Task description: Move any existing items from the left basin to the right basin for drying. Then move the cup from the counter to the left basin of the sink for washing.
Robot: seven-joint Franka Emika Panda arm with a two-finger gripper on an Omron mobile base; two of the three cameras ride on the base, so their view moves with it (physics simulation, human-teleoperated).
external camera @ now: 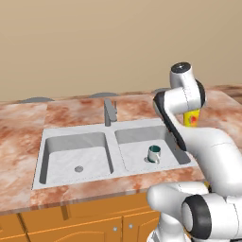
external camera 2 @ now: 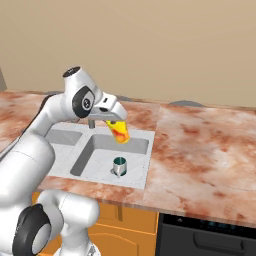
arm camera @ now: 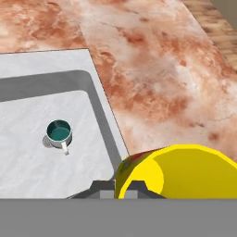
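I am gripping the small bright yellow, red-marked, handleless cup (external camera 2: 120, 131) tight in my gripper (external camera 2: 114, 120), tilted in the air. Below me, the silvery-white mug with the glossy teal inside (external camera 2: 119, 165) is standing upright in the smooth grey rectangular right basin (external camera 2: 90, 155). Beyond it, marbled reddish-brown stone counter (external camera 2: 200, 145) is spreading away.

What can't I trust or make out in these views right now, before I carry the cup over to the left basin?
- Tool fingertips: in the hand view, covered by the yellow cup.
- Yellow cup: in the left base view, mostly behind the arm; in the hand view, cut by the bottom edge.
- Left basin: in the right base view, mostly behind the arm.
- Right basin drain: in the hand view, mostly covered by the mug.
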